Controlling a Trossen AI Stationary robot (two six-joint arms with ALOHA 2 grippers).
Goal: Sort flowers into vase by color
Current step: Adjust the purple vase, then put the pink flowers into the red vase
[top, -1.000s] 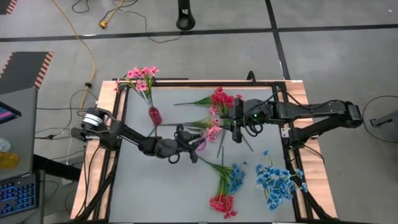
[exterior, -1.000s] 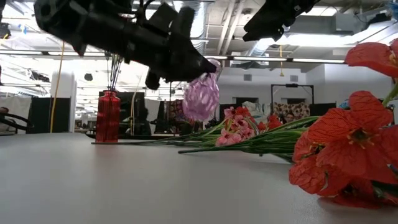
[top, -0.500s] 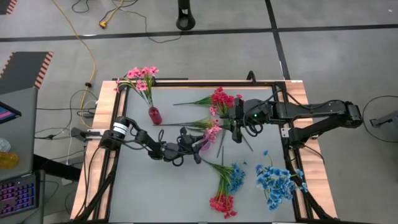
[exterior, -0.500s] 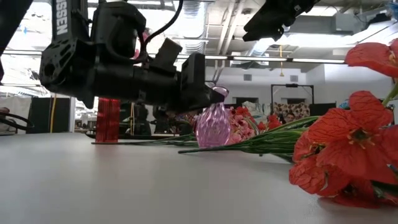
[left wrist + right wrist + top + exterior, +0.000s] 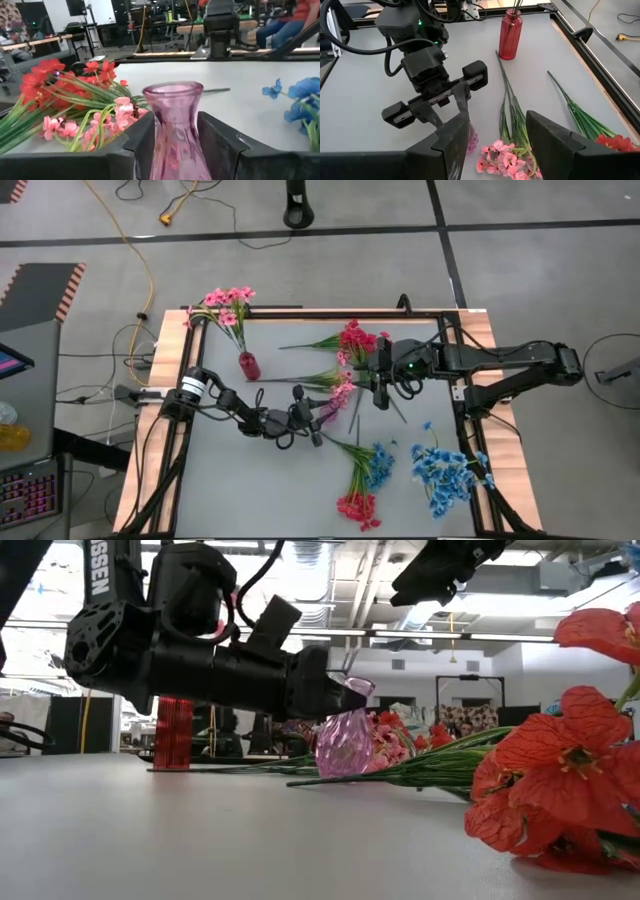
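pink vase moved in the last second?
Yes. In the low view the pink vase hung in the air a second ago, above the sprigs; now it sits on the table, between the left gripper's fingers, further right of the red vase.
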